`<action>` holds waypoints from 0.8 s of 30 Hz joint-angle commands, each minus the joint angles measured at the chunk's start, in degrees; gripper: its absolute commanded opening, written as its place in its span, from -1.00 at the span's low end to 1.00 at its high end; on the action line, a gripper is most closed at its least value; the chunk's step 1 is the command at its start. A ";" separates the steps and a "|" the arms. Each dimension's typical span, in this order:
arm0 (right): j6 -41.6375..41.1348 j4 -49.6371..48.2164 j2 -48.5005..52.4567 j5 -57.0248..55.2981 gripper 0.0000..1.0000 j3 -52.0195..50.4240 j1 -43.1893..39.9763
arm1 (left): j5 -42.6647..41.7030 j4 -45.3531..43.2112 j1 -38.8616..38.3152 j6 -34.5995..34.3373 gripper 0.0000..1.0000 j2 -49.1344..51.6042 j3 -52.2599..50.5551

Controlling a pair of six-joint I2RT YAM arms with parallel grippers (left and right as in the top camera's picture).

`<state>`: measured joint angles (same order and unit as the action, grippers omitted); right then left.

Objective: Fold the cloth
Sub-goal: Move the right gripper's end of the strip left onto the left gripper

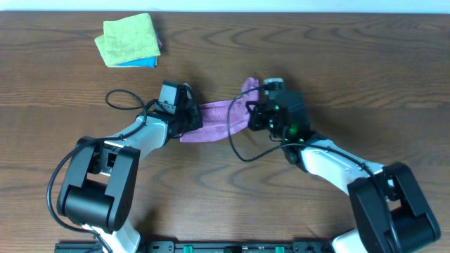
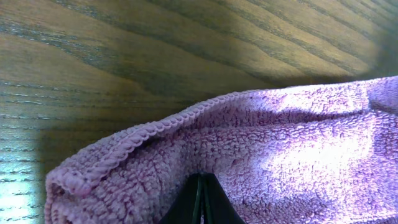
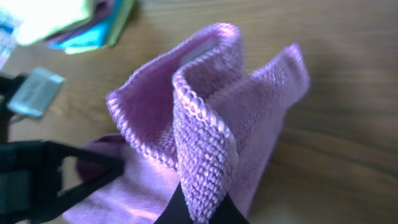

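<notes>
Pinched between the dark fingertips of the right gripper (image 3: 200, 213), at the very bottom of the right wrist view, a corded hem of the cloth (image 3: 205, 143) is being held upright. The lilac terry is rising from the grip in two soft pleats and is drooping back toward the table (image 3: 348, 74) behind.

In the left wrist view, the left gripper (image 2: 202, 205) is being shown only as a dark wedge closed together at the lower edge, with the pile bunched over and around it. It is being judged as clamped on the opposite end of the cloth.

From overhead, the cloth is being spanned between the two grippers near the middle of the table, with one corner poking up past the right gripper. Whether its middle is touching the wood cannot be told. Farther off, at the far left of the table, a yellow-green cloth (image 1: 129, 39) is lying folded on a blue cloth (image 1: 144, 63), well apart from the work.

The cloth is being judged light, limp and a little grippy — it will be drooping wherever it is not supported, and it is unlikely to be slipping from closed fingers. Hold is best being taken at the stitched hem near the corners, where the edge is firmest, so that one end can be carried over the other and laid flat.
</notes>
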<state>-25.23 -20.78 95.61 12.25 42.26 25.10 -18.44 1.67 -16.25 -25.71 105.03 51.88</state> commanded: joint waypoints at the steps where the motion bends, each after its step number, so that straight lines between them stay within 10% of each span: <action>1: 5.75 1.99 -0.33 0.63 -0.97 3.85 2.82 | 2.19 0.59 0.15 -0.24 -0.89 0.76 0.70; 24: 8.92 5.18 4.83 0.63 -0.97 9.22 12.04 | 2.32 1.11 0.15 -0.24 -0.89 0.35 2.82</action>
<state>-17.30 -15.64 99.15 12.62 49.67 36.21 -17.54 2.39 -16.23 -25.71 105.03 52.88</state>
